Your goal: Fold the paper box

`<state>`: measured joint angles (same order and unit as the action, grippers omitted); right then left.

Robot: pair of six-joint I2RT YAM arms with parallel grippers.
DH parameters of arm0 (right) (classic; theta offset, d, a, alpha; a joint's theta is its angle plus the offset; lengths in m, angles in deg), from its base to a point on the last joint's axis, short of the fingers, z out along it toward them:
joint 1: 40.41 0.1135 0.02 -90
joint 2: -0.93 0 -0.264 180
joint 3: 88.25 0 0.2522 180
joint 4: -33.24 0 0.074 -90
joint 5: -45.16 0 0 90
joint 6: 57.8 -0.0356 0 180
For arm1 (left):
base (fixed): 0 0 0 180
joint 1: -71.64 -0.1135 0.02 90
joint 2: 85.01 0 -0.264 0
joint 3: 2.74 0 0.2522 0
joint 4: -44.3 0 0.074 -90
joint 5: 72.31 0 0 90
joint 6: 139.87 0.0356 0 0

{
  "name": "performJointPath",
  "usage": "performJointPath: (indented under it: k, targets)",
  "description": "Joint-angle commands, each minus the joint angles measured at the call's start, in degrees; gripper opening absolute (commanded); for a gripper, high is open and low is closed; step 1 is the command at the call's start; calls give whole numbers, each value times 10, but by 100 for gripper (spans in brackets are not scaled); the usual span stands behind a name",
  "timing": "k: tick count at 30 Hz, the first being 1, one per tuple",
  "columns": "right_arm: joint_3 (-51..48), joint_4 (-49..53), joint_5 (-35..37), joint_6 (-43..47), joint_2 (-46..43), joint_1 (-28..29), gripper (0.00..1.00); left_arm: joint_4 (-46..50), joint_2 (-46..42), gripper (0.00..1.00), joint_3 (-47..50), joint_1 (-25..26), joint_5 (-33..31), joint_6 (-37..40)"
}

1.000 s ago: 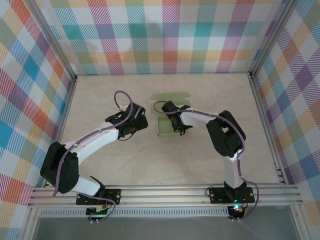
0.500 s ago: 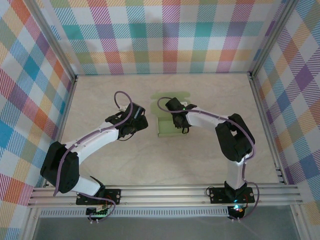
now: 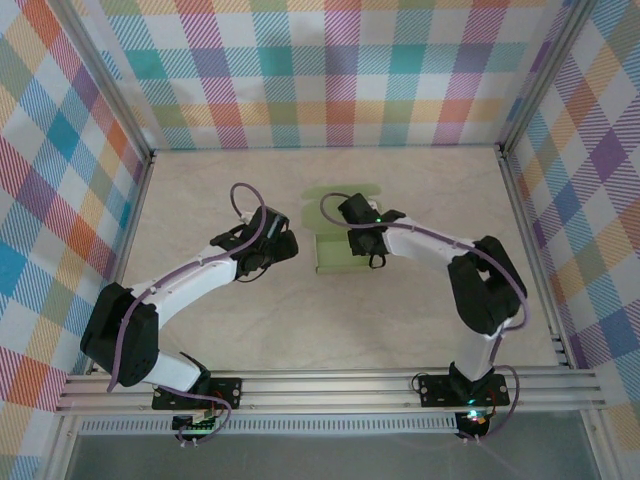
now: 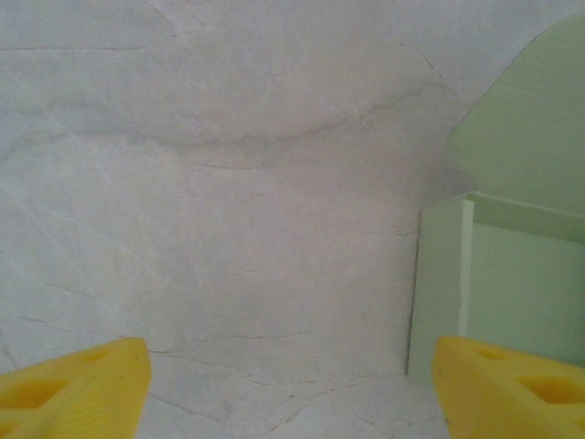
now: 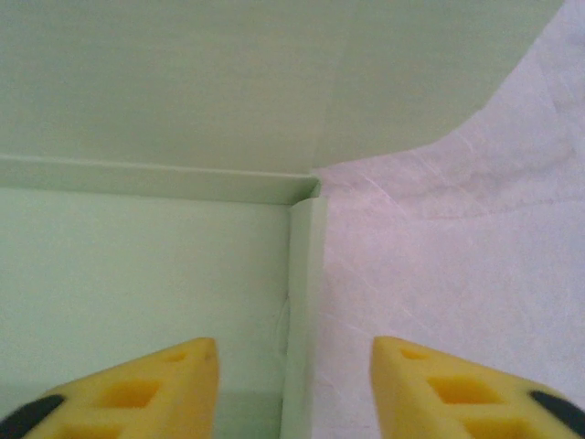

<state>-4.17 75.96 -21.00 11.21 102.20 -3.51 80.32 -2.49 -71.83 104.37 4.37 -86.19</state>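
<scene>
We see the pale marbled counter hemmed by plaid panels on three sides, with wide bare room left, right and toward its near edge. The paper box sits mid-counter, toward the back, its side walls raised. Our right claw is spread astride one upright wall, one finger over the box floor and one over the counter. Our left claw is spread over bare counter, just beside the box's outer wall.

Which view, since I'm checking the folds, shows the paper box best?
Right wrist: the paper box sits close, its corner and wall clear. Top external shows it small, partly covered; left wrist catches one side.
</scene>
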Motion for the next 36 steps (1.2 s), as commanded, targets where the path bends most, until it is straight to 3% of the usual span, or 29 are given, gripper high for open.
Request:
performJointPath:
  k: [1,4,9,15,18,24,36]
  targets:
    - [-23,-43,-70,85,-72,-22,54,-52,-19,90,-1,-14,27,85]
    - [-27,-39,-140,151,-115,-56,58,-97,-21,100,-10,-48,122,135]
    - [19,17,-310,252,-129,-152,61,-101,15,100,-68,-101,259,215]
    - [89,53,-450,410,-86,-232,67,-10,87,99,-186,-109,303,355]
    - [154,101,-528,464,-38,-267,66,-2,111,98,-222,-124,357,429]
    - [249,199,-557,580,46,-282,66,94,200,94,-345,-161,442,491]
    - [463,367,-600,701,213,-279,64,118,231,94,-363,-164,436,499]
